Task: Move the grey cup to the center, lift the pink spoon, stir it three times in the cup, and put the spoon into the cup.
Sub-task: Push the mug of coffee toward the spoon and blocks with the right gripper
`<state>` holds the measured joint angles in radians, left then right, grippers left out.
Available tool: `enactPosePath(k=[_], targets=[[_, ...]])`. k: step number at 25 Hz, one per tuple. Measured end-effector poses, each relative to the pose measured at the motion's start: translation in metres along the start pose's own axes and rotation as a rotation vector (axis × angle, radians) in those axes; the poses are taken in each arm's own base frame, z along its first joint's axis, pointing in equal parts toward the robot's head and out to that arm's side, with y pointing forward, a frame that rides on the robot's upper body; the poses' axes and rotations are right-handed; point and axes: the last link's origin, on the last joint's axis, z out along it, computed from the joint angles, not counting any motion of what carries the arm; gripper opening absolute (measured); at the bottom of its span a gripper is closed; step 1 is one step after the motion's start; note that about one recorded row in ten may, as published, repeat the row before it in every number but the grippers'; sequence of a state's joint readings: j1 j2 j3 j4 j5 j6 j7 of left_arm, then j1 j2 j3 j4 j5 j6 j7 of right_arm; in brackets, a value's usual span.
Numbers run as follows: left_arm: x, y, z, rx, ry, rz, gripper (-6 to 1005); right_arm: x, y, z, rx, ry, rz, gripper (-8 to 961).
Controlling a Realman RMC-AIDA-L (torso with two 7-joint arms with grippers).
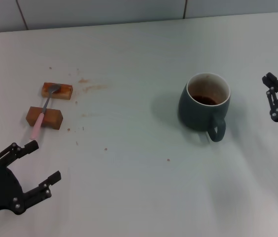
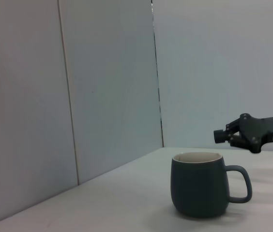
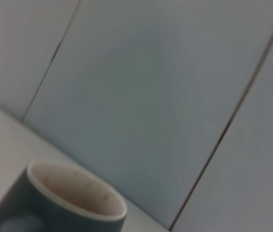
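Observation:
The grey cup (image 1: pixel 204 107) stands upright right of the table's middle, its handle toward the front and brown stains inside. It also shows in the left wrist view (image 2: pixel 197 191) and close up in the right wrist view (image 3: pixel 54 203). The pink spoon (image 1: pixel 44 109) lies across two brown blocks at the left, metal bowl on the far block. My left gripper (image 1: pixel 44 161) is open and empty, near the front left, in front of the spoon. My right gripper (image 1: pixel 270 98) is nearly closed and empty, just right of the cup; it also shows in the left wrist view (image 2: pixel 223 136).
The two brown wooden blocks (image 1: pixel 56 91) (image 1: pixel 44 117) hold the spoon off the white table (image 1: pixel 129 163). Small brown crumbs and smears (image 1: pixel 92 86) lie near them. A pale tiled wall (image 1: pixel 104 10) runs along the table's far edge.

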<state>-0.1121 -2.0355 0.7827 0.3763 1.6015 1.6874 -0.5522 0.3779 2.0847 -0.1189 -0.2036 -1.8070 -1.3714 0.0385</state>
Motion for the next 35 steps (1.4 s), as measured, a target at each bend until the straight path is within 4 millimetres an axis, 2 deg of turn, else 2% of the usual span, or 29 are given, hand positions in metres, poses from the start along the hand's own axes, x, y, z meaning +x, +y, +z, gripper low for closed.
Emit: enactPosePath(k=[1, 4, 11, 17, 28, 29, 35], targets=[[0.000, -0.001, 0.001, 0.004, 0.003, 0.001, 798, 0.001, 0.006, 0.006, 0.001, 0.014, -0.104, 39], [0.001, -0.001, 0.002, 0.009, 0.007, 0.002, 799, 0.000, 0.017, 0.014, 0.005, 0.027, -0.231, 40], [0.002, -0.003, 0.003, 0.009, 0.011, 0.008, 799, 0.000, 0.035, 0.025, 0.001, 0.058, -0.377, 42], [0.003, -0.005, 0.004, 0.013, 0.014, 0.015, 799, 0.004, 0.047, 0.036, -0.051, 0.114, -0.391, 38], [0.005, -0.006, 0.002, 0.010, 0.022, 0.014, 798, -0.013, 0.061, 0.061, -0.079, 0.063, -0.346, 34], [0.005, -0.006, 0.002, 0.010, 0.022, 0.014, 798, -0.017, 0.064, 0.069, -0.096, 0.058, -0.341, 34], [0.005, -0.005, 0.001, 0.010, 0.022, 0.016, 799, -0.030, 0.073, 0.091, -0.136, 0.047, -0.321, 32]])
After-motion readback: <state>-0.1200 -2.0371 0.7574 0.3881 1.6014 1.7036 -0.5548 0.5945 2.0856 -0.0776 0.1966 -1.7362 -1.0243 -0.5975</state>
